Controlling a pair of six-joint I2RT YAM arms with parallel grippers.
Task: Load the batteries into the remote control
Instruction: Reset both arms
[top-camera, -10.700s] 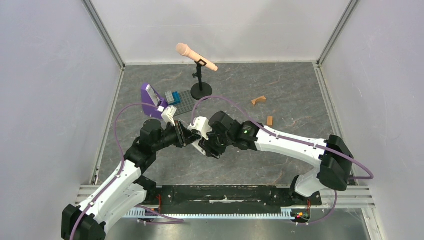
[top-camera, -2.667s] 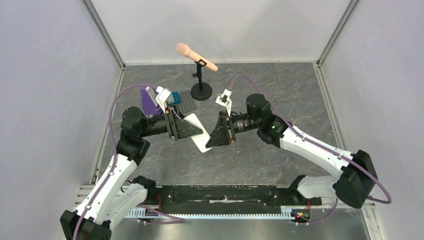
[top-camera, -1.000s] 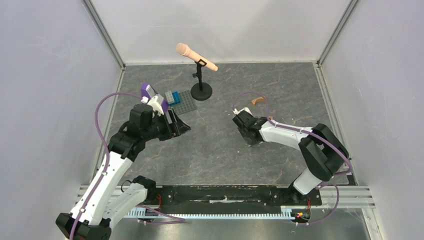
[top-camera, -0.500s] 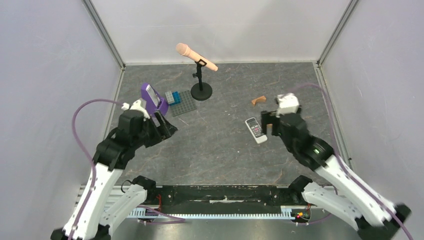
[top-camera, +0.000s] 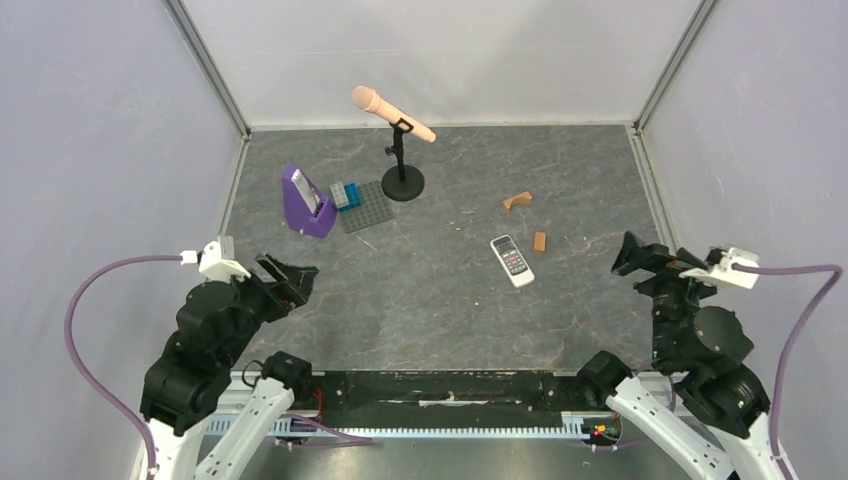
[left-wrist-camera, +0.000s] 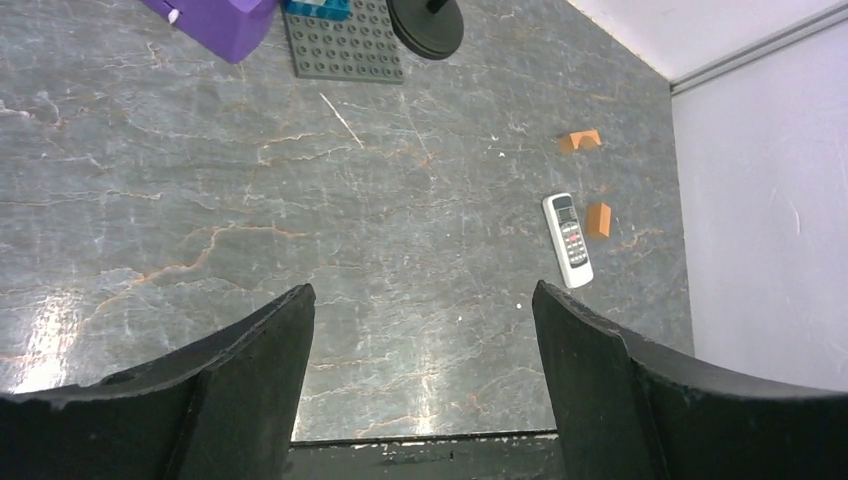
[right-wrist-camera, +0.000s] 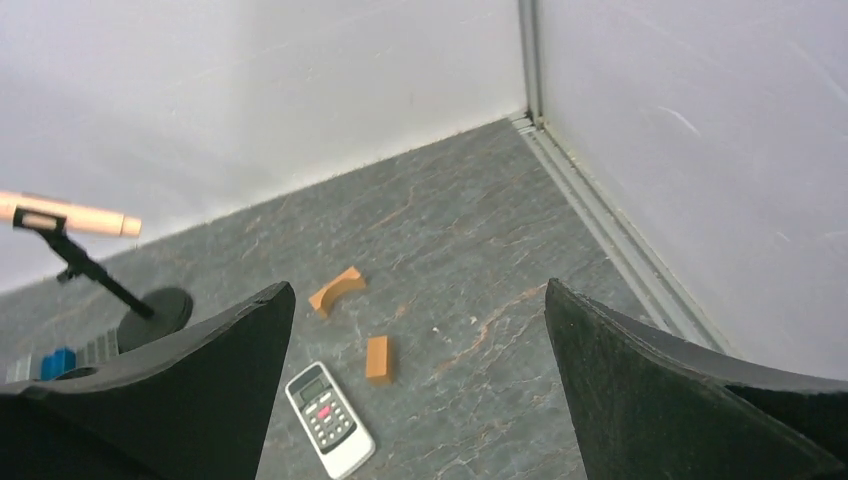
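The remote control (top-camera: 512, 260) lies face up on the grey table, right of centre, its dark button panel showing. It also appears in the left wrist view as the remote control (left-wrist-camera: 568, 240) and in the right wrist view as the remote control (right-wrist-camera: 330, 418). The batteries are out of view in every frame. My left gripper (top-camera: 288, 275) is pulled back to the near left, raised, open and empty (left-wrist-camera: 420, 290). My right gripper (top-camera: 640, 268) hangs at the near right, well clear of the remote, also open and empty (right-wrist-camera: 417, 285).
Two tan wooden blocks (top-camera: 517, 200) (top-camera: 539, 241) lie just beyond and beside the remote. A microphone on a black stand (top-camera: 403, 183) is at the back. Left of it are a purple stand holding a grey slab (top-camera: 306, 200) and a grey baseplate (top-camera: 365, 208) with blue bricks.
Both arms have drawn back from the middle of the table to the near edge. The right gripper opened, and the remote, now set down, lies face up on the table.
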